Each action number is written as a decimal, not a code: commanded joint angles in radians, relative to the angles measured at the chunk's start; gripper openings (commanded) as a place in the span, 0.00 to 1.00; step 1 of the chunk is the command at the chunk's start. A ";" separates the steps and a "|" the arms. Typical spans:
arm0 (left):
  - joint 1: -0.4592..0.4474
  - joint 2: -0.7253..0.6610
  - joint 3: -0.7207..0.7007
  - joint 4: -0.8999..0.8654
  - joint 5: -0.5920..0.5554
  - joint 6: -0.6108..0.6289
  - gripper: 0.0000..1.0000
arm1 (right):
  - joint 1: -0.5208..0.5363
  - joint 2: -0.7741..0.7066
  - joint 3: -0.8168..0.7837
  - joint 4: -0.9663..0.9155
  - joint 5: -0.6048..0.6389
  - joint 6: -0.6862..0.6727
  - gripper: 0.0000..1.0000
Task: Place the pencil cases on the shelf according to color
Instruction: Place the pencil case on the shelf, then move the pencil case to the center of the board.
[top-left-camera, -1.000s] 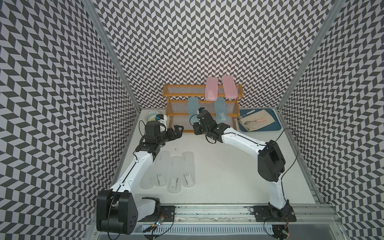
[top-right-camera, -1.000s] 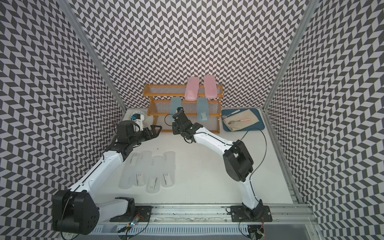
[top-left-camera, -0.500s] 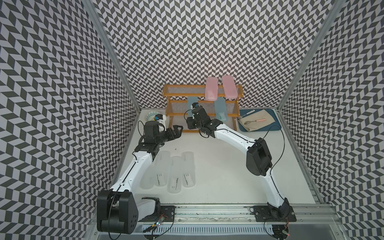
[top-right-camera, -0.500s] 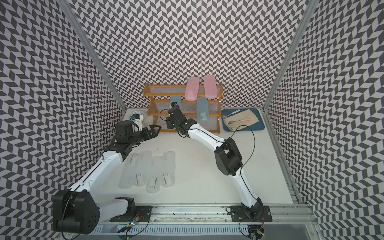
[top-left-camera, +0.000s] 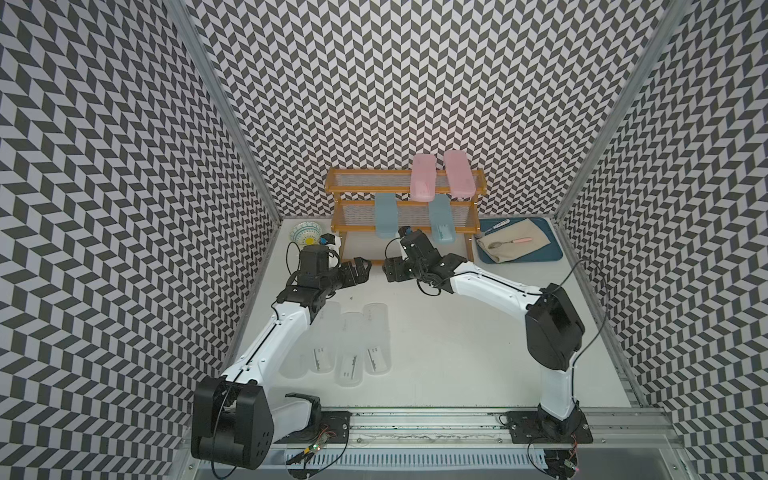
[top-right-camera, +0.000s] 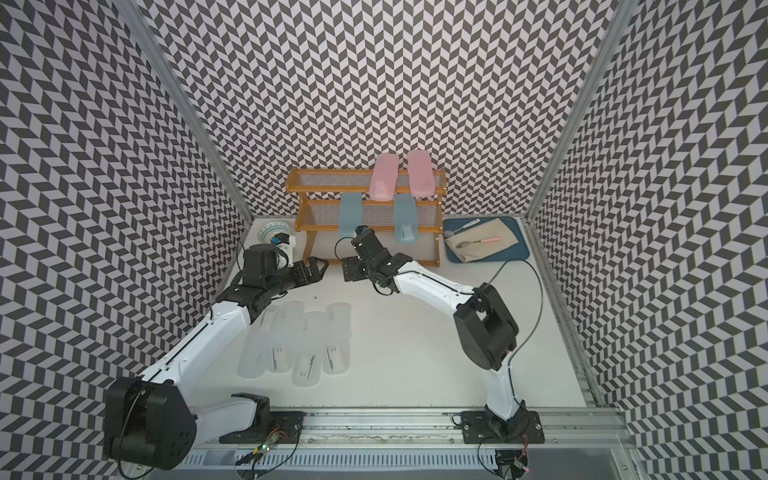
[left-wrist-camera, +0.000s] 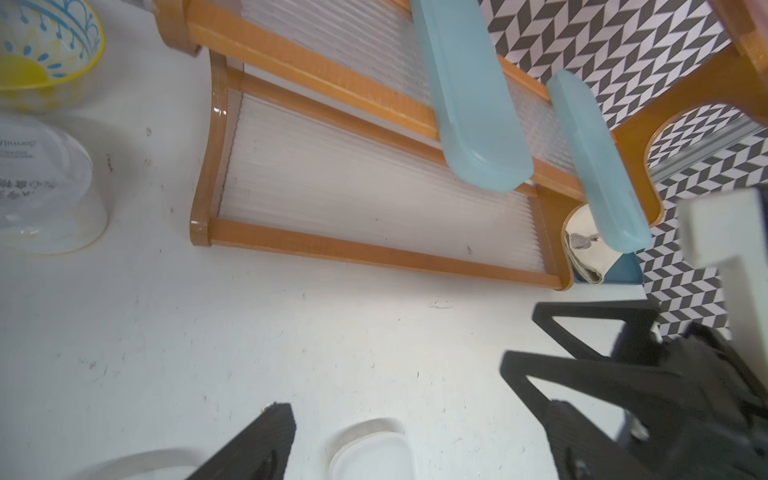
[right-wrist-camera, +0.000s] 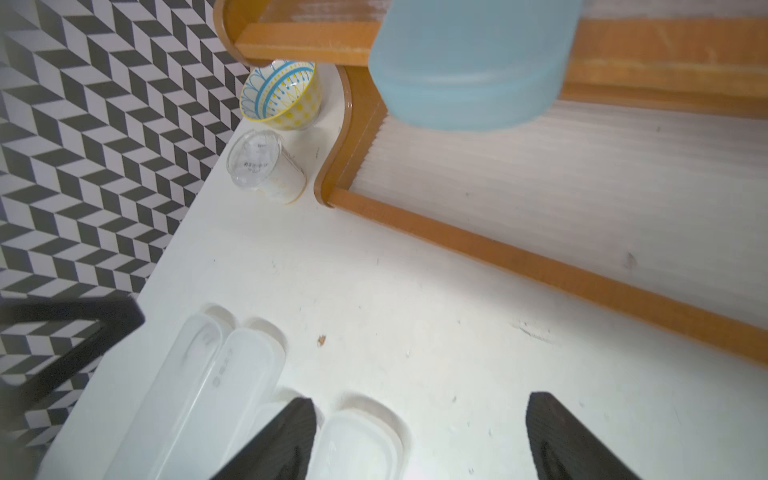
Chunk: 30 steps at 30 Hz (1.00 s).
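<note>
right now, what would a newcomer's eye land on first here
The orange-brown shelf at the back wall stands out, with two pink pencil cases across its top tier and two teal-blue cases on the middle tier. Four frosted clear cases lie side by side on the white table by the left arm.

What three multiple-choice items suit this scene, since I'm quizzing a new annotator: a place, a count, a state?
1. Which shelf tier holds the pink cases? A top; B middle; C bottom.
2. How many clear cases lie on the table? A two; B four; C six.
3. The right gripper is: A shut on a pink case; B open, empty; C shut on a clear case.
Answers: A, both lie across the top tier; B, four lie side by side; B, its jaws stand apart around nothing.
</note>
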 joint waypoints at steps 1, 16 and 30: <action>-0.039 -0.093 -0.096 -0.050 -0.081 -0.044 0.99 | 0.027 -0.103 -0.160 0.089 -0.017 0.036 0.87; -0.082 -0.253 -0.359 0.050 -0.327 -0.296 0.99 | 0.286 -0.035 -0.309 0.136 0.008 0.278 0.99; 0.071 -0.219 -0.356 0.010 -0.371 -0.299 0.99 | 0.337 0.176 -0.129 -0.048 0.114 0.286 1.00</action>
